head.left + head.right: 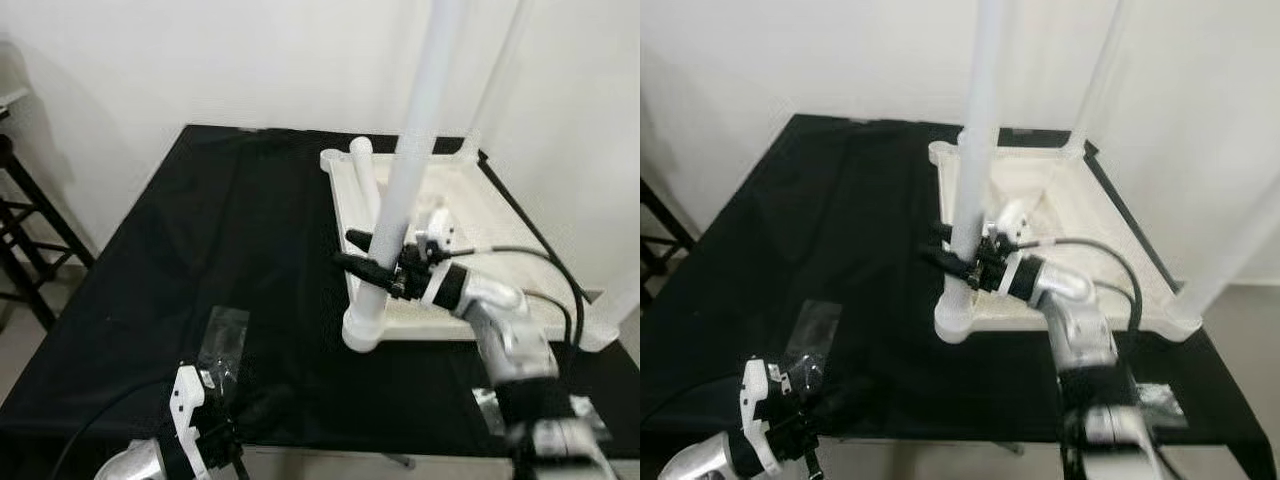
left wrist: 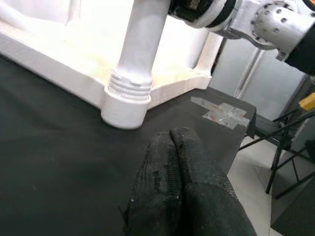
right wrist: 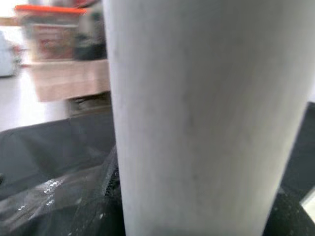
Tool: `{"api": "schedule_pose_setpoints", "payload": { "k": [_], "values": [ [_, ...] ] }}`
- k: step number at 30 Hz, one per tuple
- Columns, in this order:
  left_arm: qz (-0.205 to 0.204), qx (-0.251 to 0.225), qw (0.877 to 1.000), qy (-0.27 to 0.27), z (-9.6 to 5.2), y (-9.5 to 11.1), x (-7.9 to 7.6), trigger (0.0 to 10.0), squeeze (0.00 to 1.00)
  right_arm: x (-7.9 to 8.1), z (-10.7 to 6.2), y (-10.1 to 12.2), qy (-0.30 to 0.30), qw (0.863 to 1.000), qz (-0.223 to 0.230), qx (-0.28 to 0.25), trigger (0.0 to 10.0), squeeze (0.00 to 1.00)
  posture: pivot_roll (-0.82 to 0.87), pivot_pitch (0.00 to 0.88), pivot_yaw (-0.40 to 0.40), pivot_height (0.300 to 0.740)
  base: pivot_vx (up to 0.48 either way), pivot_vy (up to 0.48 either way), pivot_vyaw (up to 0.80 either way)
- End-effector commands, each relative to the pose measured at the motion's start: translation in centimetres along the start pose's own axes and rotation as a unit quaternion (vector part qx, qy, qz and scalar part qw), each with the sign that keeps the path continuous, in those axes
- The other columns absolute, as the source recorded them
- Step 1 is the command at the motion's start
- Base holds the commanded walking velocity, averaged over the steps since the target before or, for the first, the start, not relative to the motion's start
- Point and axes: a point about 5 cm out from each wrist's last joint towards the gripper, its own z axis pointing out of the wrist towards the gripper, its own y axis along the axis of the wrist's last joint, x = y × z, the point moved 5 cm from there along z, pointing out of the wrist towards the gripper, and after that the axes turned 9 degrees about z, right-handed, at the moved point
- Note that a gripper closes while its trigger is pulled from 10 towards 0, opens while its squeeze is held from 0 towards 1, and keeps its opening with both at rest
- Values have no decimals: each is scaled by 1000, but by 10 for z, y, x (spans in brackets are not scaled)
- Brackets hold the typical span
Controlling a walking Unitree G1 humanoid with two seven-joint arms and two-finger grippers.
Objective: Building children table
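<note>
The white table top (image 1: 470,195) lies upside down on the black cloth. A tall white leg (image 1: 412,140) stands in its near left corner socket (image 1: 361,331). My right gripper (image 1: 353,251) is shut on this leg low down, one black finger on each side; the leg (image 3: 206,118) looms very close in the right wrist view. Two more legs stand upright at the far right corner (image 1: 500,70) and the near right corner (image 1: 1240,250). My left gripper (image 2: 170,135) is shut on nothing, low over the cloth at the front left (image 1: 245,405).
A clear plastic bag (image 1: 226,335) lies on the cloth just ahead of the left gripper. Silver tape (image 1: 492,408) marks the cloth by the front right edge. A dark stand (image 1: 25,230) is off the table's left side. White walls close behind.
</note>
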Motion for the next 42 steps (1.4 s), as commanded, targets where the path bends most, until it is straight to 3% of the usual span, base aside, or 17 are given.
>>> {"api": "schedule_pose_setpoints", "payload": {
  "k": [1, 2, 4, 15, 16, 18, 19, 20, 21, 25, 26, 27, 28, 37, 38, 39, 42],
  "values": [
    [3, -1, 1000, 5, -1, 1, 1, 10000, 0, -14, -2, -65, -172, 980, 53, 86, 0, 0, 6, 71, -32, 740, 0, 0, 0],
    [3, -1, 1000, 5, -1, 1, 1, 10000, 0, -14, -2, -65, -172, 980, 53, 86, 0, 0, 6, 71, -32, 740, 0, 0, 0],
    [5, -1, 1000, 14, -1, 2, 3, 10000, 0, -14, -4, -82, -325, 940, 59, 86, 0, 0, 7, 76, -27, 740, 0, 0, 0],
    [7, 0, 1000, 24, 3, 1, 6, 10000, 0, -1, 19, -77, -294, 951, 56, 83, 0, 0, 9, 61, -41, 740, 0, 0, 0],
    [7, 0, 1000, 25, 4, 1, 7, 10000, 0, 0, 22, -73, -282, 954, 52, 89, 10000, 0, 10, 59, -43, 740, 0, 0, 0],
    [7, 0, 1000, 25, 4, 1, 7, 10000, 0, 0, 22, -73, -282, 954, 52, 89, 10000, 0, 10, 59, -43, 740, 0, 0, 0],
    [7, -1, 1000, 27, 5, 1, 7, 10000, 0, 3, 32, -56, -223, 971, 61, 65, 10000, 1000, 11, 57, -44, 740, 0, 0, 0],
    [7, 0, 1000, 29, 7, 0, 9, 10000, 0, 16, 44, -3, -56, 997, 44, 5, 10000, 1000, 14, 45, -41, 740, 0, 0, 0],
    [6, 0, 1000, 29, 7, 0, 10, 10000, 0, 21, 43, 15, 3, 1000, 27, -11, 10000, 1000, 14, 45, -41, 740, 0, 0, 0],
    [6, 1, 1000, 29, 7, 0, 11, 10000, 0, 24, 40, 27, 47, 999, 2, -14, 10000, 1000, 19, 41, -40, 740, 0, 0, 0],
    [6, 2, 1000, 29, 7, -1, 11, 10000, 0, 24, 38, 30, 82, 996, -19, 1, 10000, 502, 24, 36, -39, 740, 0, 0, 0],
    [6, 2, 1000, 29, 7, -1, 11, 10000, 0, 24, 38, 30, 82, 996, -19, 1, 10000, 502, 24, 36, -39, 740, 0, 0, 0],
    [7, 2, 1000, 29, 7, -1, 12, 10000, 0, 21, 36, 31, 102, 994, -38, 21, 10000, 0, 28, 34, -37, 740, 0, 0, 0],
    [7, 6, 1000, 28, 8, -2, 14, 10000, 0, 13, 40, 34, 179, 981, -17, 73, 10000, 0, 46, 21, -37, 740, 0, 0, 0],
    [6, 6, 1000, 28, 8, -2, 14, 10000, 0, 10, 44, 36, 175, 982, -18, 73, 3647, 0, 48, 21, -38, 740, 0, 0, 0],
    [6, 6, 1000, 28, 9, -2, 14, 10000, 0, 9, 45, 38, 187, 980, -8, 71, 0, 0, 48, 20, -39, 740, 0, 0, 0],
    [5, 5, 1000, 28, 9, -3, 13, 10000, 0, 8, 41, 39, 205, 977, 7, 66, 0, 0, 48, 20, -41, 740, 0, 0, 0]
  ]
}}
